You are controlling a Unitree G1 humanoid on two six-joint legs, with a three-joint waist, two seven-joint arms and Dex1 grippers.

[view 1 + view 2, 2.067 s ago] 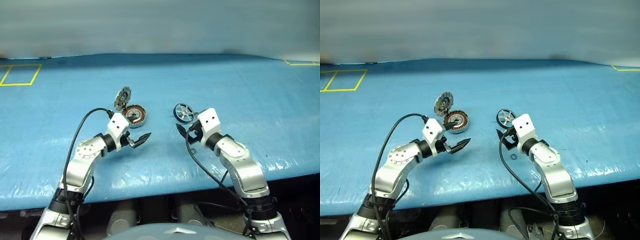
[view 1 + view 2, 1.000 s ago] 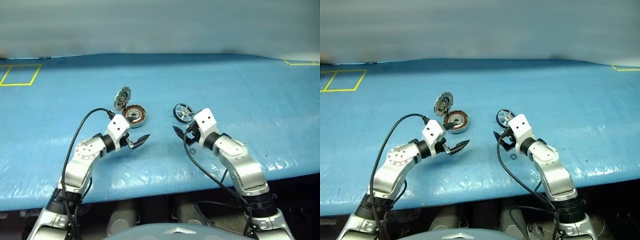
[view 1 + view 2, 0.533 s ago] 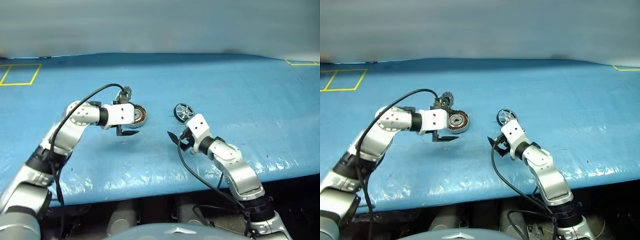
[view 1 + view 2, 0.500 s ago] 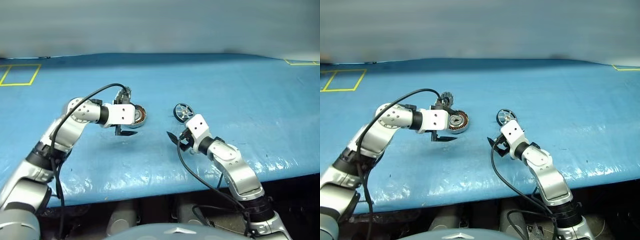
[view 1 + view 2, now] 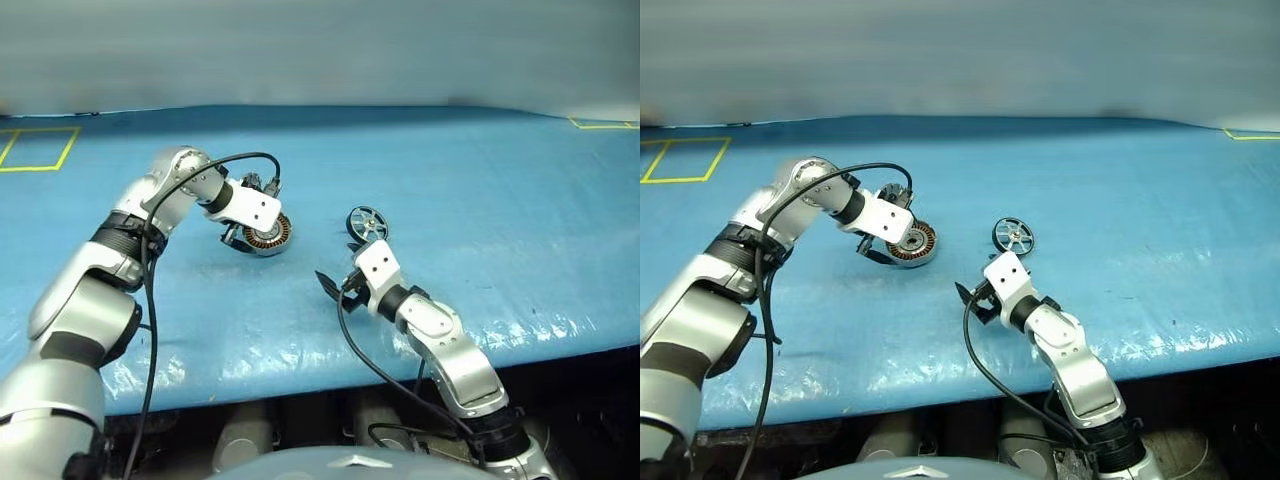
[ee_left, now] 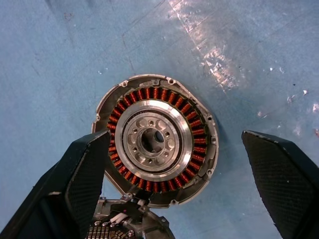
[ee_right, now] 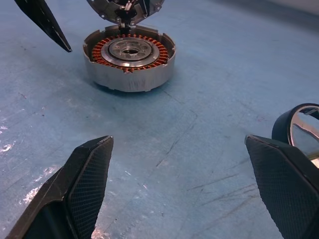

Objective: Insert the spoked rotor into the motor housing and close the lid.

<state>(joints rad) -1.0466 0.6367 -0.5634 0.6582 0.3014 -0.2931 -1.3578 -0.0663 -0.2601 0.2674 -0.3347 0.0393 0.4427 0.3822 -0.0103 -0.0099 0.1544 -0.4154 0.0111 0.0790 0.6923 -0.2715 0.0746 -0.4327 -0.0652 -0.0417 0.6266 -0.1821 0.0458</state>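
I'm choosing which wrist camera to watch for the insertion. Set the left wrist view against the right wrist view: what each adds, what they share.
Left wrist view: straight down into the motor housing, windings ringing the silver centre, between the open left gripper.

Right wrist view: the housing's grey side wall, the spoked rotor, the open right gripper.

Both: the housing on the blue table cover, the lid open.

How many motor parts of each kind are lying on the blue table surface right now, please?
Spoked rotor: 1
Motor housing with coppery windings: 1
Lid, hinged open at the housing's edge: 1
Total: 3
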